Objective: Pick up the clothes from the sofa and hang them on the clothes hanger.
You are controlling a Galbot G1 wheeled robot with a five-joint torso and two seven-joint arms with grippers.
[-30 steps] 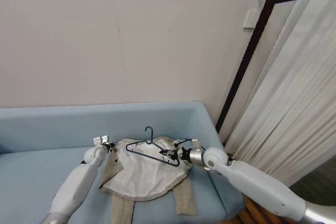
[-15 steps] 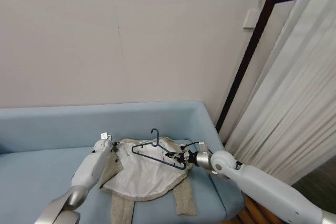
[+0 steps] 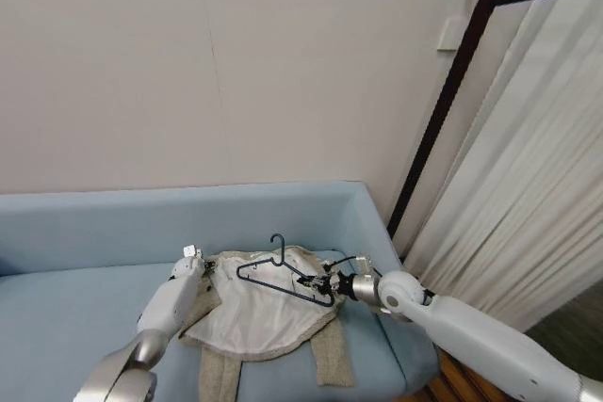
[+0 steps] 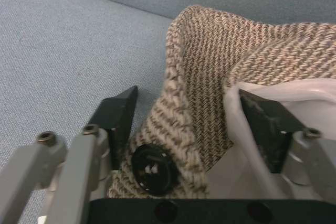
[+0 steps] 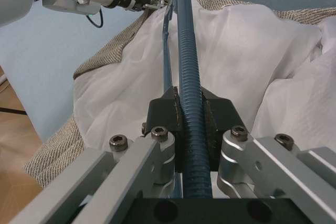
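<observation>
Right gripper clamps the blue hanger; left gripper, wide open astride the knit jacket's edge, may catch only lining.

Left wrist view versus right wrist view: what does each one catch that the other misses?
Left wrist view: a black button on the cardigan's knit edge, which the left gripper's open fingers straddle. Right wrist view: the right gripper shut on the blue hanger, plus wooden floor. Shared: the cardigan, its white lining and the blue sofa.
</observation>
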